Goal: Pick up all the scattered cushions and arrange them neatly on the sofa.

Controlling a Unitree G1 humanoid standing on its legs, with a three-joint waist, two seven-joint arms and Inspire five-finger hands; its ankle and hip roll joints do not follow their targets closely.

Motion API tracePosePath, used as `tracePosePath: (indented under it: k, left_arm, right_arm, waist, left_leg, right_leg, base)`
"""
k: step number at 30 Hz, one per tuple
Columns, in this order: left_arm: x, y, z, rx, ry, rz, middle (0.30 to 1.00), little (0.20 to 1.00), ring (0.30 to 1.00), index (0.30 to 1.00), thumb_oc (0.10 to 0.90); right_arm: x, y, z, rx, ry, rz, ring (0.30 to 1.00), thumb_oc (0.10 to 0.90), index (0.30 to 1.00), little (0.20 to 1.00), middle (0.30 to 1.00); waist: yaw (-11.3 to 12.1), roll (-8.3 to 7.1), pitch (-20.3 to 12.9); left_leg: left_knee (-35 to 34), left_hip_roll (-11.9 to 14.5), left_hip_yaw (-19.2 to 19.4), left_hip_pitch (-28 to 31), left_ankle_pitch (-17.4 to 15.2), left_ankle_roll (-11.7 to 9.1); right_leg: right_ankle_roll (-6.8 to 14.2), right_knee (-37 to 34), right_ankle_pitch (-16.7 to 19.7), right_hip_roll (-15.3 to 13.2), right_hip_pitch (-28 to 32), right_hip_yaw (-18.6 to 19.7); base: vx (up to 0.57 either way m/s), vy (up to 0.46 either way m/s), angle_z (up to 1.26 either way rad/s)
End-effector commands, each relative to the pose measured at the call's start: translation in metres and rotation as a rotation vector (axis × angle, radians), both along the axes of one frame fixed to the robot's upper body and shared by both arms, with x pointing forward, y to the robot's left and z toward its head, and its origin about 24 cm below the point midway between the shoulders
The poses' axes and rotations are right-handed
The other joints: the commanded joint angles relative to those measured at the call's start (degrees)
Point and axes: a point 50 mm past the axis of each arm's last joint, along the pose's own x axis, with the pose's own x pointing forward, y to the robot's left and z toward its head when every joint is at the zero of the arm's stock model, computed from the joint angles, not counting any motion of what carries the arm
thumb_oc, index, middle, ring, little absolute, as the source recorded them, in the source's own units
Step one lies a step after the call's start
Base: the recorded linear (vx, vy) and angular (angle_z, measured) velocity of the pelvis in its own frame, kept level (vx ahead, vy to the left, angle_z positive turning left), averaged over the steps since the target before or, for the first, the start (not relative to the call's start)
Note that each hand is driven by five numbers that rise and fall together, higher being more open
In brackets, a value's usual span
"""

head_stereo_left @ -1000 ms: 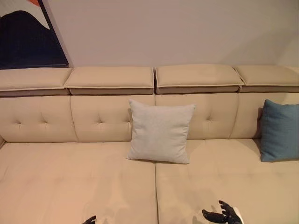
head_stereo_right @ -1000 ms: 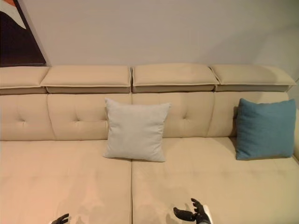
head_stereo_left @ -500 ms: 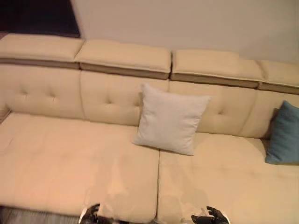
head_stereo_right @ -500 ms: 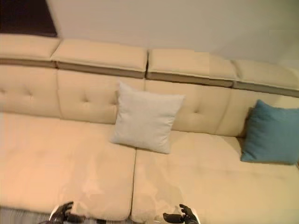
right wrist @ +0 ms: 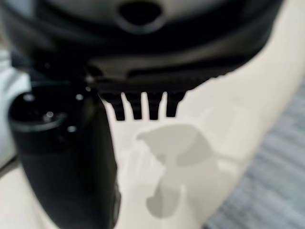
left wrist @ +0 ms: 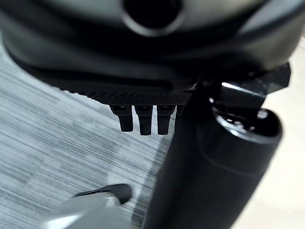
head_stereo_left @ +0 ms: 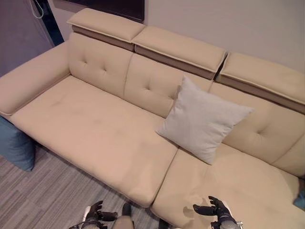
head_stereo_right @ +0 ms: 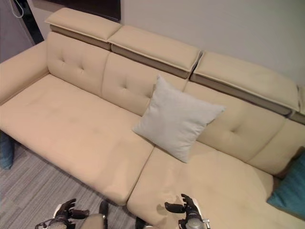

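A light grey cushion [head_stereo_left: 202, 119] leans against the backrest of the beige sofa [head_stereo_left: 95, 129], near its middle seam. A blue cushion [head_stereo_left: 16, 145] stands on the floor against the front end of the sofa's left armrest. At the far right a teal cushion [head_stereo_right: 290, 188] rests on the seat. My left hand [head_stereo_left: 95, 214] hangs low over the floor, open and empty; its fingers [left wrist: 143, 119] show straight in the left wrist view. My right hand [head_stereo_left: 214, 212] hovers open above the seat's front edge, holding nothing, with its fingers [right wrist: 143, 107] straight.
Grey striped carpet [head_stereo_left: 43, 195] runs in front of the sofa and round its left end. A dark picture frame [head_stereo_left: 114, 7] hangs on the wall above the headrests. The left half of the seat is bare.
The camera has swung left and down, so the whole picture shifted: the left armrest, the carpet and the blue cushion on the floor came into view. Both hands stay low and empty.
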Motion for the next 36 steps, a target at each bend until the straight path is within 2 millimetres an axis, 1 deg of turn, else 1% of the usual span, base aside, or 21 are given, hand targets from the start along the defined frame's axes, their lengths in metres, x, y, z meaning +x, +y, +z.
tracePosePath:
  k: [1,3,6,7,8,10,12,14,16,17,19,21,22,25,28,31,32,33,34,35,36]
  left_arm:
    - [0.0,-0.01,-0.001,0.004,-0.009,-0.066,0.9,0.9,0.9,0.9,0.8]
    - [-0.002,-0.012,-0.002,-0.011,-0.005,-0.056,0.9,0.9,0.9,0.9,0.8]
    - [-0.006,-0.008,-0.003,-0.01,0.006,-0.021,0.9,0.9,0.9,0.9,0.8]
    - [-0.01,-0.006,-0.004,-0.006,0.019,-0.021,0.9,0.9,0.9,0.9,0.8]
    - [-0.016,0.001,-0.004,0.011,0.043,-0.008,0.9,0.9,0.9,0.9,0.8]
    - [-0.018,0.005,-0.004,0.024,0.054,-0.002,0.9,0.9,0.9,0.9,0.8]
    - [-0.019,0.011,-0.003,0.042,0.053,0.016,0.9,0.9,0.9,0.9,0.8]
    - [-0.018,0.012,-0.002,0.047,0.042,0.022,0.9,0.9,0.9,0.9,0.8]
    - [-0.014,0.011,-0.001,0.04,0.024,0.025,0.9,0.9,0.9,0.9,0.8]
    - [-0.011,0.01,0.0,0.031,0.012,0.028,0.9,0.9,0.9,0.9,0.8]
    - [-0.008,0.009,0.001,0.023,-0.002,0.034,0.9,0.9,0.9,0.9,0.8]
    - [-0.002,0.007,0.002,0.01,-0.024,0.032,0.9,0.9,0.9,0.9,0.8]
    - [0.001,0.006,0.003,0.004,-0.033,0.023,0.9,0.9,0.9,0.9,0.8]
    - [0.003,0.003,0.003,0.001,-0.028,-0.006,0.9,0.9,0.9,0.9,0.8]
    - [-0.004,0.002,0.0,-0.003,-0.001,-0.005,0.9,0.9,0.9,0.9,0.8]
    - [-0.019,0.009,-0.003,0.021,0.05,0.013,0.9,0.9,0.9,0.9,0.8]
    - [-0.021,0.012,-0.003,0.034,0.057,0.013,0.9,0.9,0.9,0.9,0.8]
    - [-0.021,0.012,-0.003,0.034,0.058,0.013,0.9,0.9,0.9,0.9,0.8]
    - [-0.02,0.012,-0.003,0.037,0.054,0.017,0.9,0.9,0.9,0.9,0.8]
    - [-0.02,0.011,-0.003,0.035,0.055,0.014,0.9,0.9,0.9,0.9,0.8]
    - [-0.021,0.011,-0.003,0.033,0.056,0.018,0.9,0.9,0.9,0.9,0.8]
  right_arm:
    - [0.0,-0.009,0.003,-0.018,-0.019,-0.056,0.9,0.8,0.9,0.9,0.9]
    - [0.0,-0.005,0.001,-0.01,-0.011,-0.051,0.9,0.8,0.9,0.9,0.9]
    - [0.009,0.001,0.002,-0.005,-0.025,-0.036,0.9,0.8,0.9,0.9,0.9]
    - [0.011,0.003,0.002,-0.009,-0.024,-0.015,0.9,0.8,0.9,0.9,0.9]
    - [0.019,0.008,0.003,-0.01,-0.032,0.026,0.9,0.8,0.9,0.9,0.9]
    - [0.024,0.011,0.005,-0.007,-0.044,0.04,0.9,0.8,0.9,0.9,0.9]
    - [0.031,0.016,0.007,0.003,-0.067,0.052,0.9,0.8,0.9,0.9,0.9]
    - [0.033,0.017,0.008,0.011,-0.081,0.052,0.9,0.8,0.9,0.9,0.9]
    - [0.033,0.016,0.008,0.004,-0.08,0.058,0.9,0.8,0.9,0.9,0.9]
    - [0.033,0.015,0.008,-0.004,-0.078,0.065,0.9,0.8,0.9,0.9,0.9]
    - [0.033,0.015,0.008,-0.011,-0.067,0.086,0.9,0.8,0.9,0.9,0.9]
    - [0.031,0.015,0.007,-0.014,-0.054,0.095,0.9,0.8,0.9,0.9,0.9]
    - [0.03,0.014,0.006,-0.021,-0.045,0.104,0.9,0.8,0.9,0.9,0.9]
    - [0.03,0.009,0.007,-0.042,-0.037,0.11,0.9,0.8,0.9,0.9,0.9]
    - [0.026,0.001,0.007,-0.058,-0.023,0.091,0.9,0.8,0.9,0.9,0.9]
    - [0.01,-0.005,0.003,-0.065,0.018,0.055,0.9,0.8,0.9,0.9,0.9]
    - [0.005,-0.006,0.002,-0.064,0.024,0.036,0.9,0.8,0.9,0.9,0.9]
    - [0.005,-0.006,0.002,-0.064,0.024,0.037,0.9,0.8,0.9,0.9,0.9]
    - [0.002,-0.007,0.002,-0.063,0.028,0.025,0.9,0.8,0.9,0.9,0.9]
    - [0.001,-0.008,0.002,-0.063,0.03,0.02,0.9,0.8,0.9,0.9,0.9]
    - [0.0,-0.008,0.001,-0.062,0.035,0.013,0.9,0.8,0.9,0.9,0.9]
  waist:
    - [-0.5,1.3,-2.8]
    - [-0.4,1.65,-3.2]
    - [0.2,1.17,-3.3]
    - [0.6,1.18,-3.2]
    - [1.4,1.27,-2.6]
    - [1.7,1.41,-2.3]
    - [1.5,1.82,-1.9]
    - [0.7,2.06,-1.9]
    - [0.5,1.99,-2.0]
    - [0.7,1.77,-2.1]
    - [1.2,1.41,-2.3]
    - [1.7,1.13,-2.6]
    - [2.1,0.7,-2.5]
    - [2.5,0.38,-1.7]
    - [2.4,0.53,-0.7]
    - [1.5,1.37,-0.4]
    - [1.0,1.71,-0.7]
    - [1.0,1.73,-0.7]
    - [0.8,1.84,-0.7]
    - [0.5,1.93,-1.2]
    - [0.3,1.97,-1.4]
  left_leg:
    - [-7.1,-0.9,2.2,4.8,-3.0,1.9]
    - [-10.7,-1.8,2.5,6.5,-3.1,1.9]
    - [-12.3,-3.4,0.7,6.5,-3.0,2.5]
    - [-12.7,-3.8,0.3,6.7,-3.1,2.9]
    - [-13.6,-4.3,-0.1,7.3,-3.1,3.6]
    - [-13.9,-4.4,-0.8,7.5,-2.9,3.9]
    - [-15.1,-4.8,-2.9,7.9,-2.4,4.3]
    - [-16.5,-5.6,-5.3,8.9,-1.9,4.4]
    - [-16.9,-6.5,-7.5,8.6,-1.0,4.3]
    - [-17.1,-6.9,-8.9,8.5,-0.7,4.0]
    - [-18.0,-7.3,-10.3,8.6,-0.2,3.6]
    - [-18.5,-7.2,-11.9,7.9,0.8,3.0]
    - [-18.6,-7.5,-13.2,7.3,1.3,2.4]
    - [-17.0,-7.9,-14.4,4.5,2.3,1.2]
    - [-14.7,-7.0,-9.8,1.6,2.6,1.2]
    - [-13.0,-4.2,0.0,0.7,2.7,2.0]
    - [-13.2,-2.9,4.3,0.9,2.7,2.1]
    - [-13.1,-2.9,4.2,0.8,2.6,2.1]
    - [-12.9,-2.5,6.4,1.2,2.4,2.2]
    - [-13.4,-2.4,7.2,1.9,1.3,1.9]
    - [-13.6,-2.2,9.2,2.0,2.2,2.3]
  right_leg:
    - [8.2,3.7,-5.8,-0.8,0.6,1.9]
    - [8.7,4.2,-5.4,-0.9,0.9,1.0]
    - [9.3,6.7,-5.4,-1.8,0.2,1.0]
    - [9.4,8.0,-5.5,-2.1,-0.3,1.0]
    - [10.0,12.4,-5.6,-3.2,-2.1,1.3]
    - [10.5,14.9,-5.6,-3.6,-3.4,1.8]
    - [11.1,18.0,-5.1,-2.8,-5.5,5.5]
    - [10.8,17.3,-6.2,0.4,-6.0,11.9]
    - [10.2,15.5,-6.5,2.5,-6.2,15.8]
    - [10.1,14.3,-6.5,2.7,-5.4,15.8]
    - [9.6,12.1,-7.0,2.4,-3.8,14.0]
    - [9.1,10.5,-7.2,3.3,-3.1,13.9]
    - [8.9,8.4,-6.9,2.9,-2.0,12.7]
    - [8.8,5.6,-6.5,2.8,-1.0,10.5]
    - [9.0,3.9,-5.9,1.9,-0.3,6.8]
    - [8.9,3.8,-5.9,1.1,-0.1,3.0]
    - [8.8,3.4,-5.9,0.7,0.3,0.6]
    - [8.8,3.4,-5.9,0.7,0.3,0.6]
    - [8.9,3.1,-6.0,0.4,0.8,-0.9]
    - [9.3,2.7,-6.4,0.3,1.4,-1.2]
    - [9.2,2.7,-5.7,0.0,1.3,-2.1]
  base:
    - [0.08,0.126,0.68]
    - [0.09,0.128,0.55]
    - [0.04,0.152,0.45]
    - [-0.01,0.177,0.2]
    - [-0.01,0.129,0.06]
    - [-0.01,0.091,-0.04]
    - [-0.01,0.05,0.15]
    - [0.05,0.021,0.51]
    - [0.04,-0.013,1.01]
    - [0.01,-0.055,1.29]
    - [0.0,-0.109,1.08]
    - [-0.01,-0.172,0.93]
    - [-0.06,-0.194,1.02]
    - [-0.1,-0.121,0.87]
    - [-0.11,-0.045,0.86]
    - [-0.04,0.007,1.04]
    - [-0.01,0.008,0.89]
    - [0.02,0.007,0.88]
    - [0.1,0.013,0.9]
    - [0.09,0.042,0.72]
    - [0.11,0.054,0.47]
